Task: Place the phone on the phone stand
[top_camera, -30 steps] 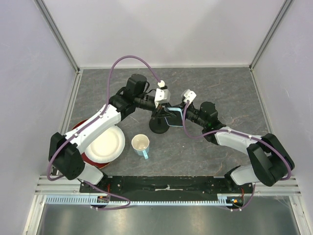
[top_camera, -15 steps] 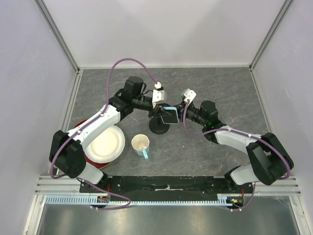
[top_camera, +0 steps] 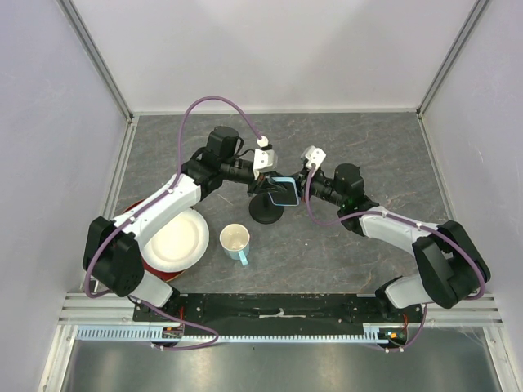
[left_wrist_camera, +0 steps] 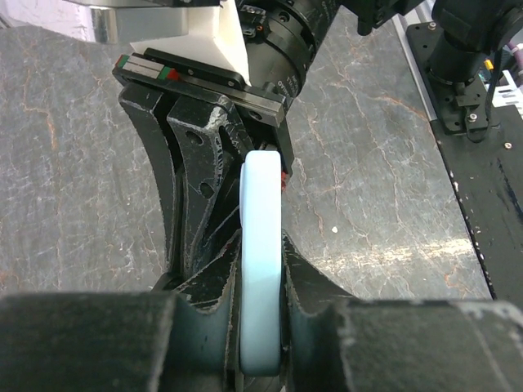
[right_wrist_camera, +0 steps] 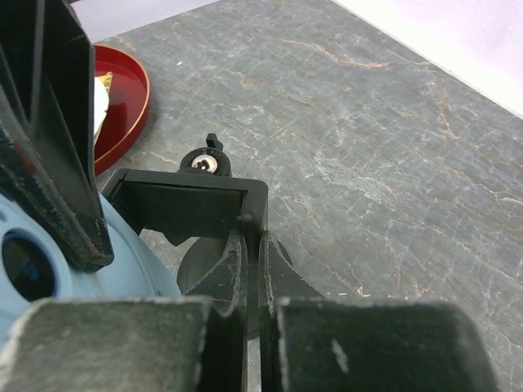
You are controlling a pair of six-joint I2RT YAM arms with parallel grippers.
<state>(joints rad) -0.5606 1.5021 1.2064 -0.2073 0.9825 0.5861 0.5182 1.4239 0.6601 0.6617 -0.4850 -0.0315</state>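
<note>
The phone (top_camera: 283, 191), black screen with a light blue edge, hangs above the phone stand (top_camera: 265, 212), whose round black base rests on the table. My left gripper (top_camera: 272, 181) is shut on the phone; in the left wrist view its jaws (left_wrist_camera: 261, 253) pinch the pale blue edge (left_wrist_camera: 260, 229). My right gripper (top_camera: 297, 193) comes in from the right. In the right wrist view it (right_wrist_camera: 252, 241) is shut on the side wall of the stand's black clamp holder (right_wrist_camera: 184, 208). The phone's blue back (right_wrist_camera: 122, 261) is just left of the holder.
A white cup (top_camera: 234, 240) with a light blue handle stands near the stand's front. A white plate (top_camera: 176, 241) lies on a red plate (top_camera: 154, 266) at the left; the red plate also shows in the right wrist view (right_wrist_camera: 122, 106). Grey walls enclose the table.
The left gripper has drawn slightly back to the left with the phone, which now sits a little lower over the stand. The right gripper stays on the holder.
</note>
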